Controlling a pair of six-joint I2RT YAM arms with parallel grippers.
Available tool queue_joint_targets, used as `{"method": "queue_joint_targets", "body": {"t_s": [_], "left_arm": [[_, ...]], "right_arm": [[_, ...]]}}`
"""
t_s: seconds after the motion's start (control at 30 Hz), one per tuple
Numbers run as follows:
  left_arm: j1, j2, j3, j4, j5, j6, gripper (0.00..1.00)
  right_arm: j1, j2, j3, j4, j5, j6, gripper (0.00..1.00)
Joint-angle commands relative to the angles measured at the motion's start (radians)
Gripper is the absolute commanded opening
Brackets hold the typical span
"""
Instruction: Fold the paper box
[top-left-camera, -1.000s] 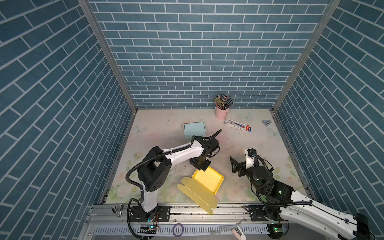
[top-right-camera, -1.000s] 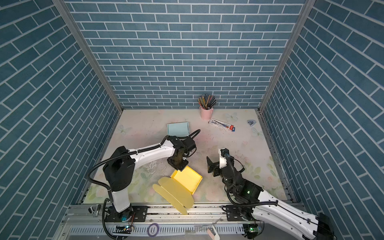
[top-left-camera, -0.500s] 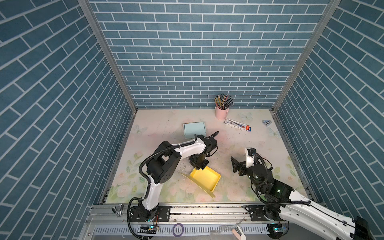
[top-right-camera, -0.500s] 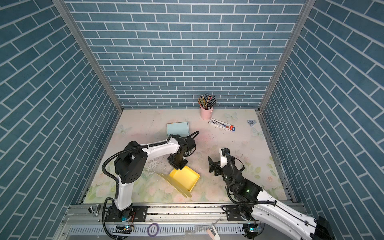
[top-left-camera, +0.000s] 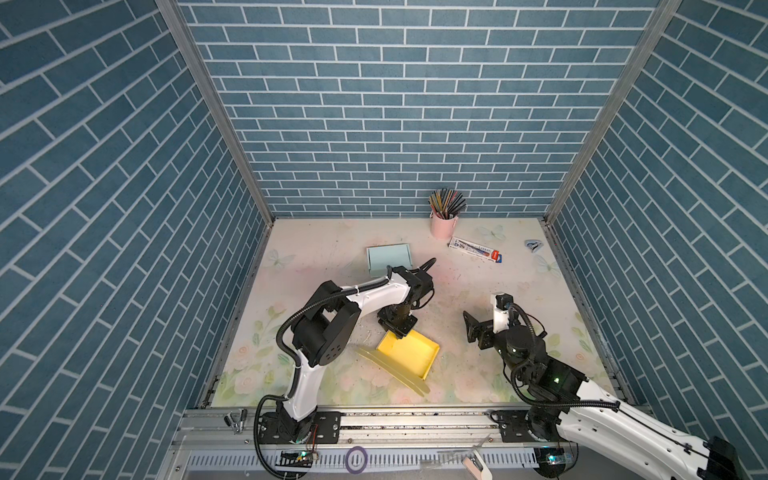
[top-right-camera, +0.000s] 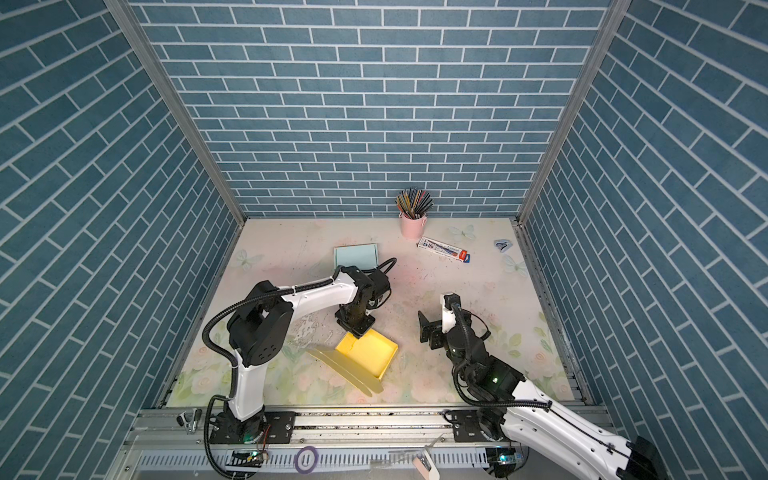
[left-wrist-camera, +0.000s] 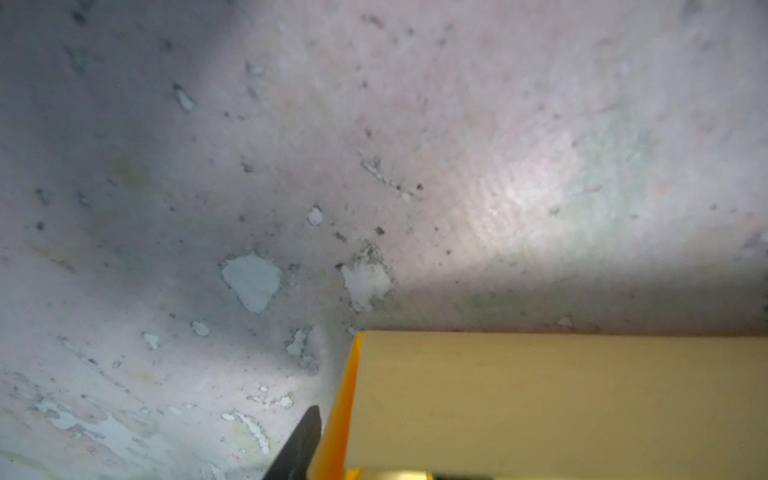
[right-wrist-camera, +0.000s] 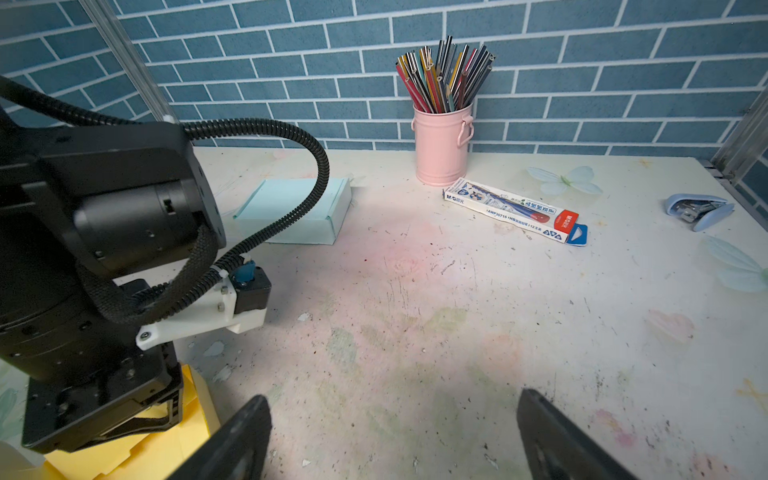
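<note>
The yellow paper box (top-left-camera: 411, 353) (top-right-camera: 370, 353) lies open near the table's front, and its lid flap (top-left-camera: 390, 368) stands on edge along the near-left side. My left gripper (top-left-camera: 397, 328) (top-right-camera: 354, 327) points down over the box's far-left corner. In the left wrist view one dark finger (left-wrist-camera: 301, 444) sits just beside the edge of a yellow wall (left-wrist-camera: 540, 399), and the other finger is hidden behind that wall. My right gripper (top-left-camera: 473, 328) (right-wrist-camera: 390, 436) hovers open to the right of the box, with only bare table between its fingers.
A light blue folded box (top-left-camera: 388, 259) lies behind the left arm. A pink cup of pencils (top-left-camera: 444, 224), a pencil carton (top-left-camera: 477, 249) and a small blue stapler (top-left-camera: 534, 246) sit at the back right. Brick walls close in three sides.
The lid flap has swung up from lying flat towards the front to standing on edge. The left arm's elbow has folded forward. The right gripper has hardly moved.
</note>
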Motion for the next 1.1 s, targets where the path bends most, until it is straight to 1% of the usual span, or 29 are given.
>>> {"method": "queue_joint_targets", "body": {"t_s": [0.0,0.2,0.37,0.5,0.57,0.7,0.83,0.9,0.97,1.07], "left_arm": [[0.012,-0.013,0.027,-0.024,-0.005,0.001,0.51],[0.022,-0.027,0.039,-0.039,-0.014,0.004,0.52],[0.042,-0.046,-0.009,-0.008,0.001,0.005,0.50],[0.077,-0.058,-0.058,0.056,0.041,0.001,0.42],[0.079,-0.053,-0.065,0.074,0.054,0.005,0.38],[0.079,-0.038,-0.079,0.103,0.067,0.001,0.24],[0.078,-0.036,-0.083,0.123,0.046,0.002,0.11],[0.074,-0.034,-0.071,0.125,0.037,0.018,0.08],[0.060,-0.032,-0.056,0.141,0.013,0.060,0.07],[0.031,-0.027,-0.049,0.198,-0.026,0.164,0.06]], "right_arm": [[-0.011,0.004,-0.002,0.028,-0.019,-0.026,0.93],[-0.027,0.003,-0.014,0.034,-0.027,-0.024,0.93],[-0.044,0.016,-0.010,0.047,-0.033,-0.036,0.93],[-0.062,0.040,0.001,0.066,-0.046,-0.058,0.93],[-0.071,0.048,0.006,0.071,-0.053,-0.066,0.93],[-0.089,0.054,0.000,0.086,-0.071,-0.063,0.93],[-0.099,0.048,-0.007,0.090,-0.077,-0.066,0.93],[-0.103,0.041,-0.010,0.086,-0.074,-0.067,0.93],[-0.105,0.031,-0.013,0.083,-0.069,-0.068,0.92],[-0.108,0.019,-0.016,0.083,-0.062,-0.074,0.92]]}}
